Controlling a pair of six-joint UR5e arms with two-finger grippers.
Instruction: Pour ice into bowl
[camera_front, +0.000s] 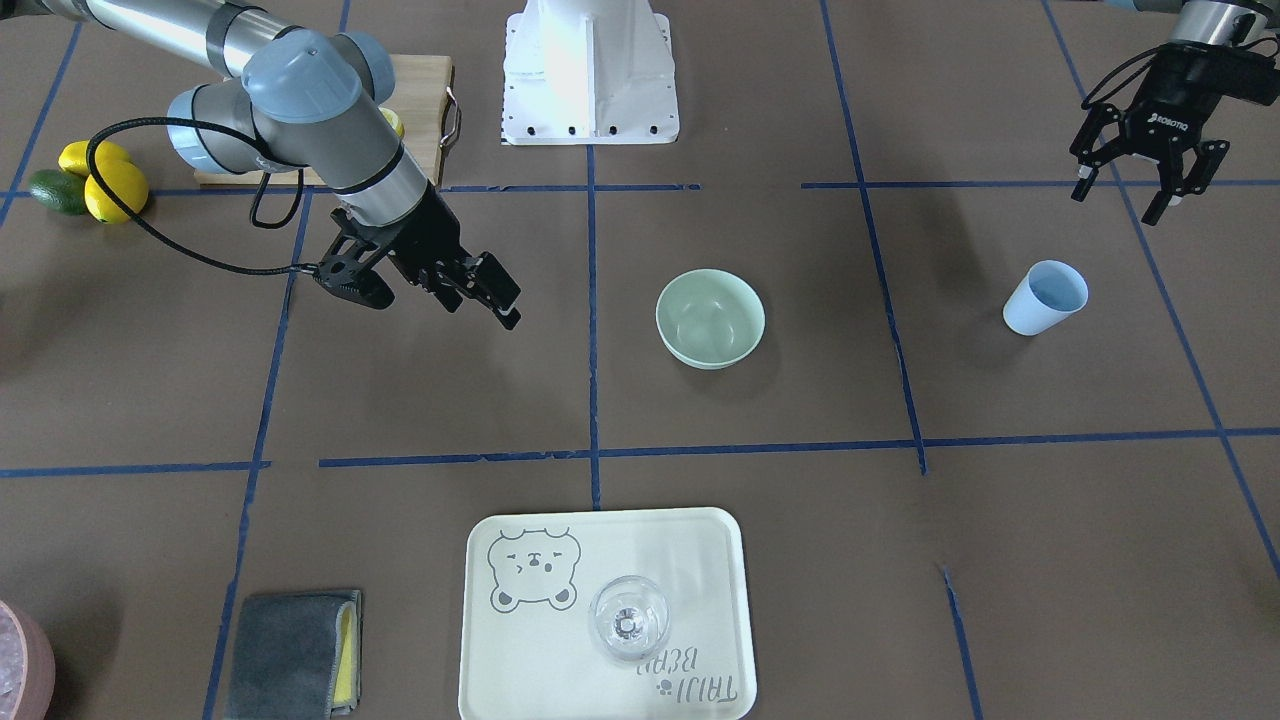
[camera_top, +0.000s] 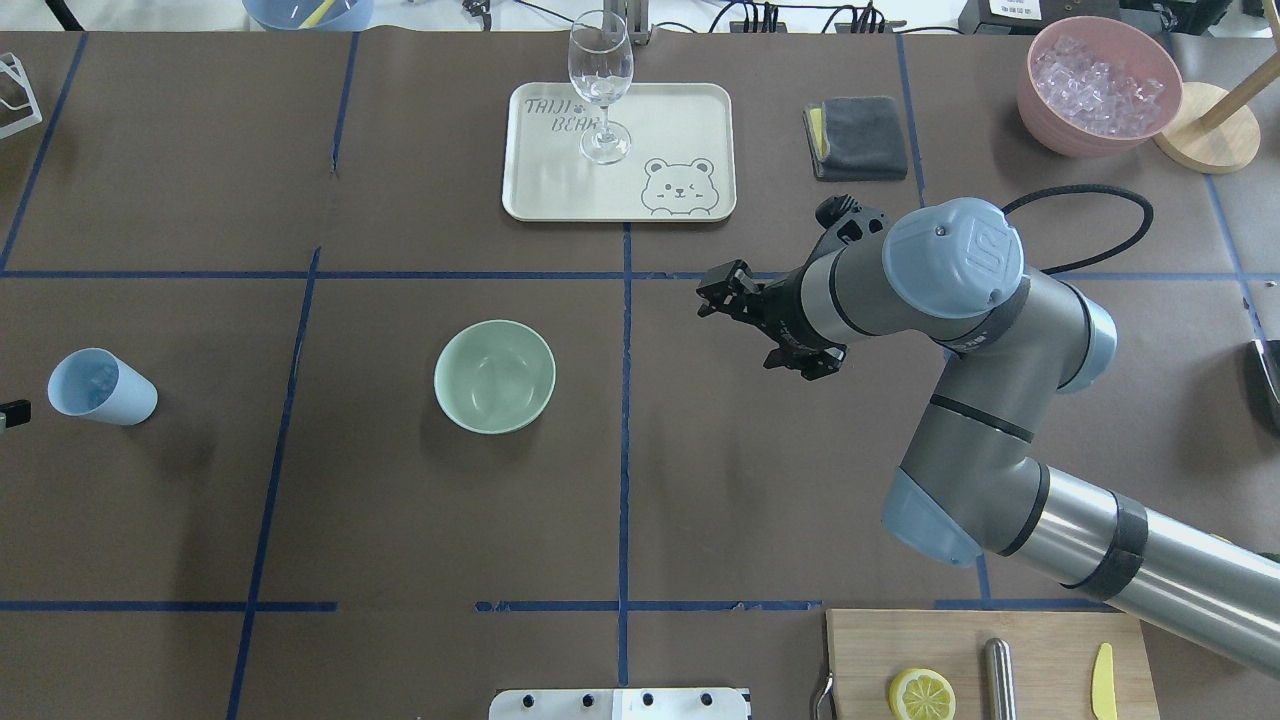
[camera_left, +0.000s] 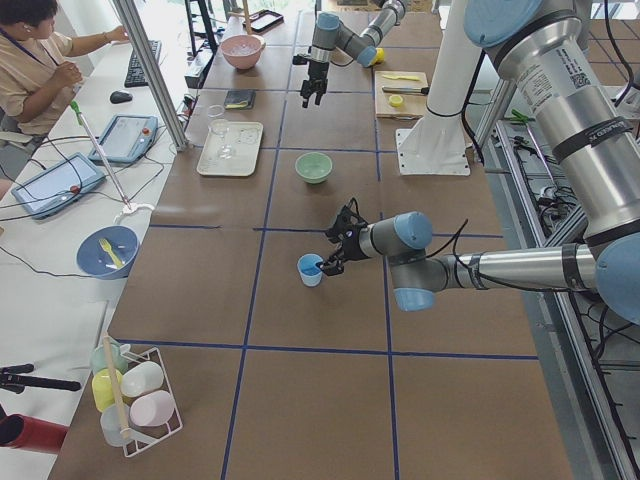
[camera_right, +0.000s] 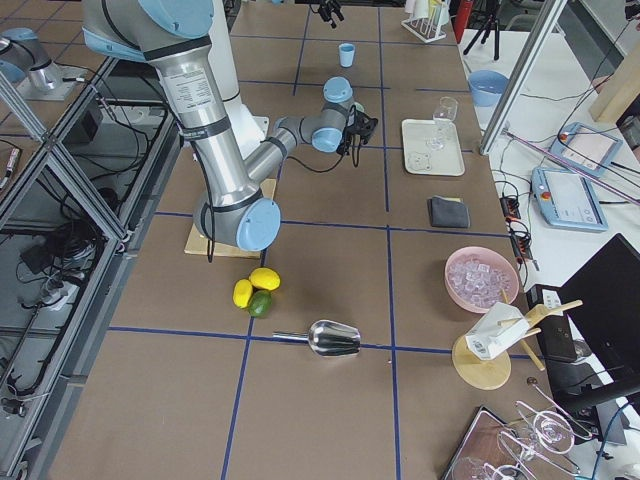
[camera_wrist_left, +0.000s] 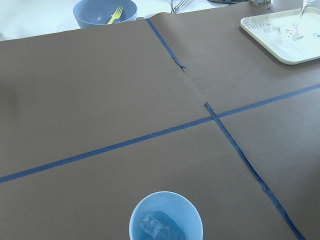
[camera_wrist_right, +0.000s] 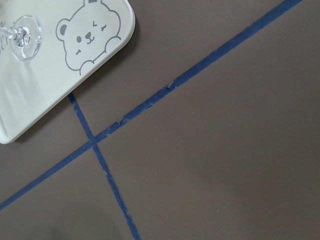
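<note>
Basically it's the reach step: the left gripper (camera_front: 1118, 203), fingers spread, hangs near the blue cup (camera_front: 1045, 298) holding the ice (camera_wrist_left: 152, 226), and next needs to clamp it and tip it over the empty bowl (camera_front: 710, 318).

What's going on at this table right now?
A two-armed robot is at the start of a pouring job. The left gripper is open close to the blue cup, which holds ice, without gripping it. The right gripper is open over the table, holding nothing. The green bowl stands empty.
</note>
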